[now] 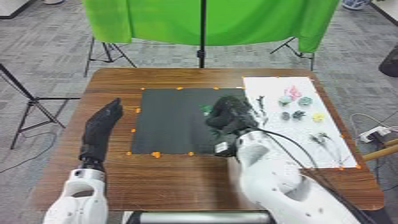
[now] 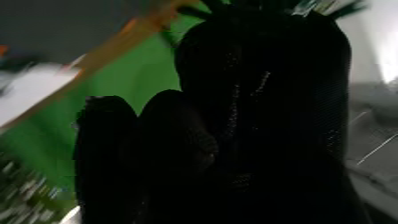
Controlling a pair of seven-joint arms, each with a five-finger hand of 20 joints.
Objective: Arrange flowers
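Poking just past the black-gloved right hand (image 1: pixel 233 113), toward its left — one green leafy sprig (image 1: pixel 206 109), apparently pinched, long axis unclear; the flat left hand (image 1: pixel 101 127) lies farther. Rightward: one dark twig (image 1: pixel 261 103), two blue-grey blooms (image 1: pixel 286 115), two pale-green blooms (image 1: pixel 285 100), one pink flower (image 1: pixel 293 92), one yellow bloom (image 1: pixel 317 117), one dried spray (image 1: pixel 323 139).

Under my left fingers (image 1: pixel 105 120) I have a brown wooden table (image 1: pixel 164 77), and under my right fingers a dark grey mat. Straight beyond both, a bright green cloth (image 1: pixel 147 22) hangs behind a thin black pole (image 1: pixel 202 30). Grey, tile-like flooring (image 1: pixel 49 50) runs out past my fingertips and to either side. Off to the left of my left fingers stands a black tripod (image 1: pixel 34 100); well to the right of my right fingers, a pale cable (image 1: pixel 358 117) curls by a white block (image 1: pixel 377 134).
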